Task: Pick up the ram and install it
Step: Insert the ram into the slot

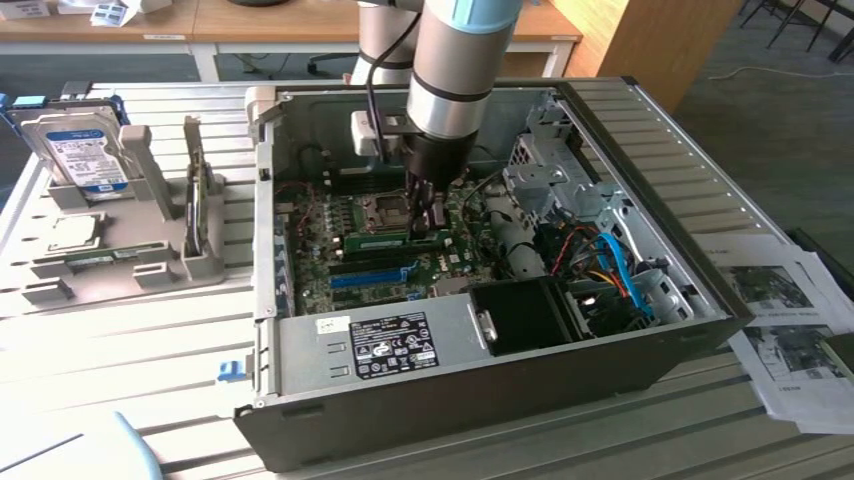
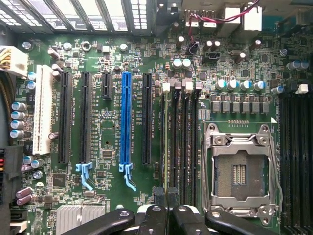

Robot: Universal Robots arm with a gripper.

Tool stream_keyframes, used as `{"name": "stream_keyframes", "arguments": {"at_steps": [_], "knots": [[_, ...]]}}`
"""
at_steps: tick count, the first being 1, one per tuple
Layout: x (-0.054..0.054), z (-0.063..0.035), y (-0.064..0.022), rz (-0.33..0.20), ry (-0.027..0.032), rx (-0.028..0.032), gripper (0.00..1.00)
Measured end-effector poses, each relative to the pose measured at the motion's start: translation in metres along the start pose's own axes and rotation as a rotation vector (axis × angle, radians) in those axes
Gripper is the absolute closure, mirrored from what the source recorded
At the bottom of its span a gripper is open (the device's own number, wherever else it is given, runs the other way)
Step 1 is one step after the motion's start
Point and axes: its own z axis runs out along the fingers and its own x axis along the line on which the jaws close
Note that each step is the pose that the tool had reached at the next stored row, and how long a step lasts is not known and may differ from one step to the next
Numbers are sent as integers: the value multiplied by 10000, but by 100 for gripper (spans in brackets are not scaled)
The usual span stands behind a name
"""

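My gripper (image 1: 427, 224) reaches down into the open computer case (image 1: 694, 200), over the motherboard's memory slots. In the wrist view its black fingers (image 2: 157, 197) stand close together, shut on the ram (image 2: 166, 147). Seen edge-on there, the ram is a thin green strip lined up along the memory slot nearest the black expansion slots. From the exterior view the ram (image 1: 379, 240) is a green stick lying low on the board beside the fingertips. I cannot tell whether it is fully seated. The neighbouring black memory slots (image 2: 188, 142) are empty.
A bare CPU socket (image 2: 239, 171) lies beside the memory slots, and a long blue slot (image 2: 126, 117) on the other side. A power supply (image 1: 387, 340), a black fan housing (image 1: 534, 315) and cables (image 1: 614, 270) crowd the case. A hard drive (image 1: 83, 150) stands in a grey fixture at the exterior view's left.
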Motion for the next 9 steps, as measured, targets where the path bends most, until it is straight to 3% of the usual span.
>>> {"name": "stream_keyframes", "arguments": {"at_steps": [9], "knots": [[-1,-34,2,0,-2,1,89]]}}
